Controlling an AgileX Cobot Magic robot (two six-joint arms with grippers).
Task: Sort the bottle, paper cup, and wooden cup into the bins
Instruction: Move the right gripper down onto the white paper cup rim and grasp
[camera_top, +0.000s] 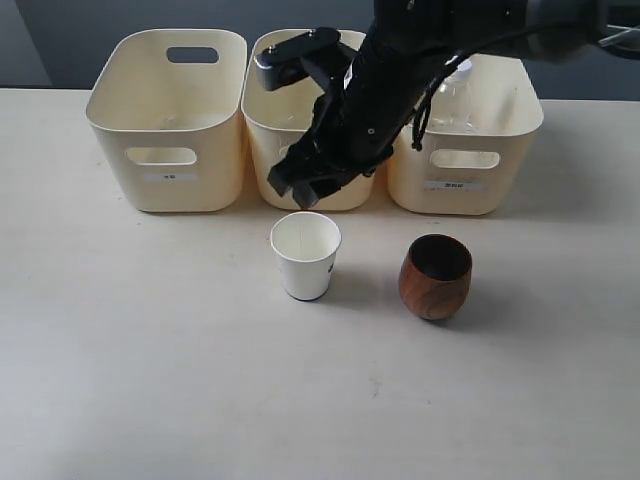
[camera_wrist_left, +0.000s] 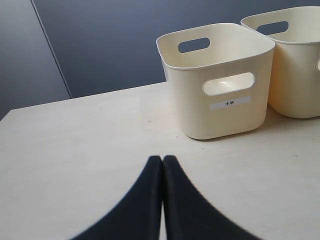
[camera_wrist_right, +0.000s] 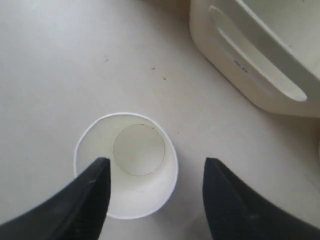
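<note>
Right hand (camera_wrist_right: 155, 165) spread above empty paper cup (camera_top: 305, 258), bottle (camera_top: 452, 100) inside rightmost bin (camera_top: 500, 180)

place: lab bench — pale table (camera_top: 120, 400) | dark wall (camera_wrist_left: 100, 45) | labelled bins (camera_top: 215, 150)

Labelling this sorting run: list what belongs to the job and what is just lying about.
Job:
- bottle, inside the right bin
- paper cup, below the open right gripper
- wooden cup
- left bin
- middle bin

Just there:
- table
- left gripper, shut, holding nothing
</note>
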